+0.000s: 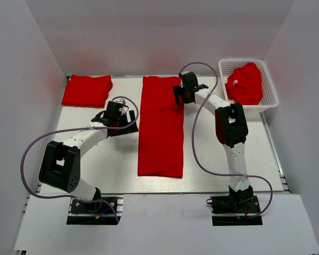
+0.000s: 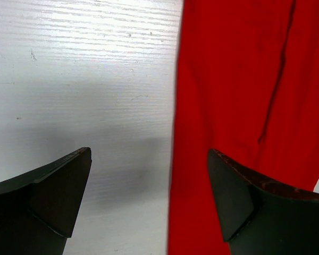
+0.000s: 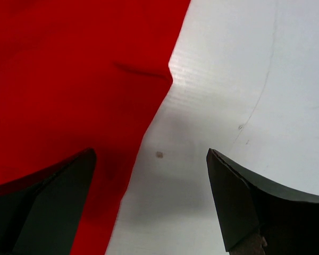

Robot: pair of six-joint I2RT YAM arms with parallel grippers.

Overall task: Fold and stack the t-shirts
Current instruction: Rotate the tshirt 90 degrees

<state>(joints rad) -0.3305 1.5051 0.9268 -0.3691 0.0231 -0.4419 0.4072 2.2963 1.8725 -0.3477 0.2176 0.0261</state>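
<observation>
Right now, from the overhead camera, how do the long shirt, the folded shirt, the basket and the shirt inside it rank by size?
1. long shirt, clearly largest.
2. basket.
3. folded shirt and basket's shirt look about alike, so I won't rank them.

Left wrist view: left black two-finger gripper (image 2: pixel 149 159) cropped by bottom edge; long flat red cloth t-shirt (image 2: pixel 239 106) runs off top, right, bottom. Right wrist view: right black two-finger gripper (image 3: pixel 151 159) cropped likewise; same shirt off top, left, bottom. Top view: both grippers' fingertips visible beyond wrists; crumpled red t-shirts (image 1: pixel 245 82) in white plastic lattice basket (image 1: pixel 273 85), count can't tell; folded red t-shirt pile (image 1: pixel 86 90), layers unreadable.
</observation>
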